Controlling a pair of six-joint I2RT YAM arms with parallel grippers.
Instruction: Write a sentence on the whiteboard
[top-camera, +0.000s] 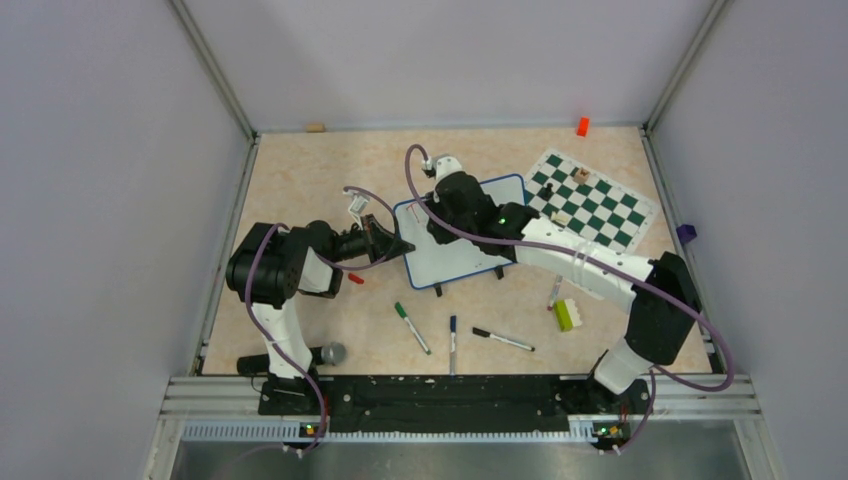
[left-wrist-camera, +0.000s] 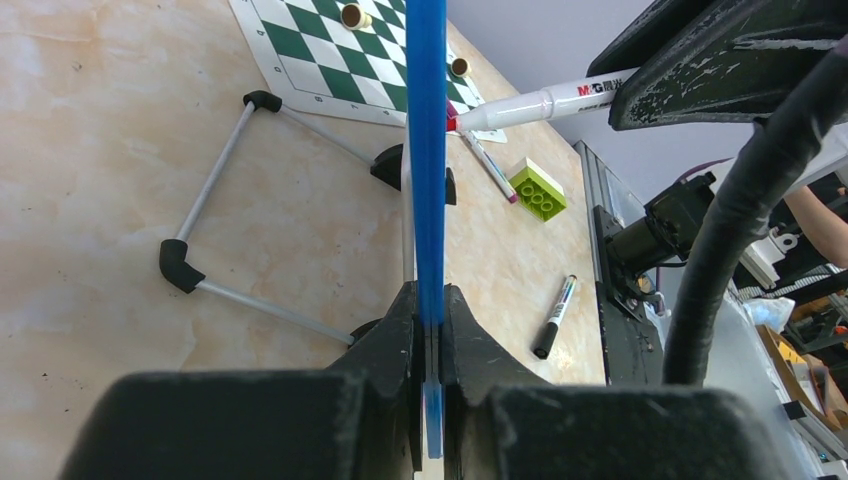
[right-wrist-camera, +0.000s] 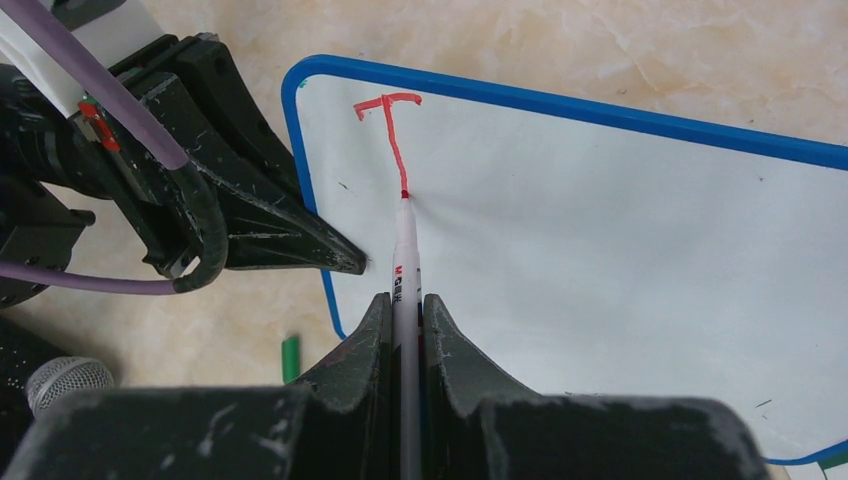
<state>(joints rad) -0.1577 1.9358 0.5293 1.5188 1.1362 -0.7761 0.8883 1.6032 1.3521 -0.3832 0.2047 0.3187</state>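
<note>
The whiteboard (top-camera: 458, 262), white with a thin blue frame, stands tilted on its black feet mid-table. My left gripper (top-camera: 402, 246) is shut on the board's left edge. In the left wrist view that blue edge (left-wrist-camera: 428, 150) runs straight up from between my left gripper's (left-wrist-camera: 430, 310) jaws. My right gripper (right-wrist-camera: 405, 310) is shut on a white marker (right-wrist-camera: 404, 250), whose red tip touches the whiteboard (right-wrist-camera: 600, 230). Of the sentence, only a red letter T (right-wrist-camera: 392, 130) shows near the board's top left corner. The marker tip rests at the foot of the T's stem.
A green-and-white chess mat (top-camera: 590, 200) with a few pieces lies at the back right. Green (top-camera: 411, 327), blue (top-camera: 452, 343) and black (top-camera: 503, 340) markers lie in front of the board. A green brick (top-camera: 566, 314), a red cap (top-camera: 355, 279) and a microphone (top-camera: 330, 353) lie nearby.
</note>
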